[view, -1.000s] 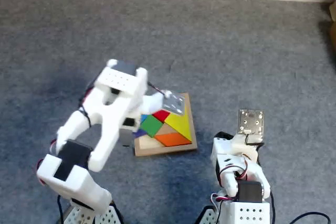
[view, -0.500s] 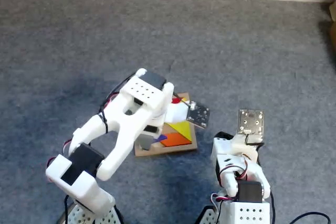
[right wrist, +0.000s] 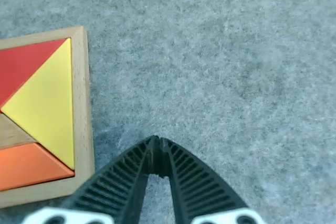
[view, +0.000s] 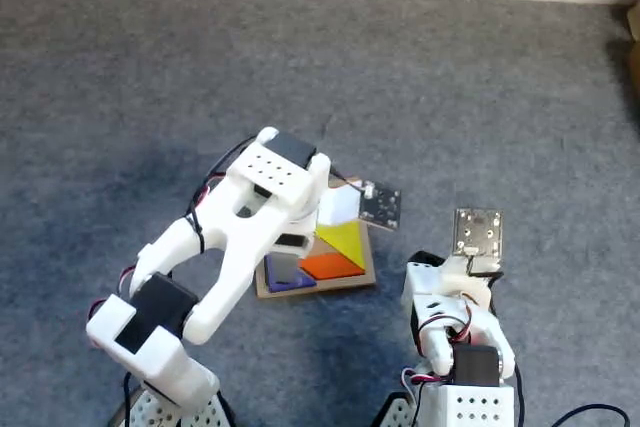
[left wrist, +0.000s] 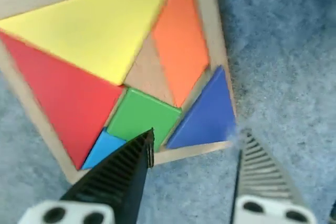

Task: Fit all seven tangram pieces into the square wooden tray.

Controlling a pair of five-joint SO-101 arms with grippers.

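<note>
Underneath everything, grey carpet (view: 480, 87). Across it, white left arm (view: 230, 237) stretched over the square wooden tray (right wrist: 81, 103), near the carpet's middle and just beside the white right arm (view: 455, 332).

Inside the tray, largest first:
- yellow wooden large triangle (left wrist: 89, 32) and red wooden large triangle (left wrist: 65, 100), edge to edge
- orange wooden slanted piece (left wrist: 181, 51) along one rim
- dark blue wooden triangle (left wrist: 207, 114) at a corner, seemingly lapping onto the rim rather than lying flat, though hard to tell
- green wooden square (left wrist: 142, 116)
- light blue small piece (left wrist: 105, 148) tucked against the red

Between yellow, orange and green, a bare wooden gap (left wrist: 144, 72), triangular.

Low over the dark blue triangle's corner, left gripper (left wrist: 197, 135), jaws parted fairly wide, holding nothing. Over carpet beside the tray, right gripper (right wrist: 157, 145), jaws pinched together, empty.

Judged late in the task: six pieces in, one seat unfilled. Probably settling the dark blue triangle now. Next: nudge it flush without jostling the green square, then bring a small triangle to the gap, turned to match before lowering.
</note>
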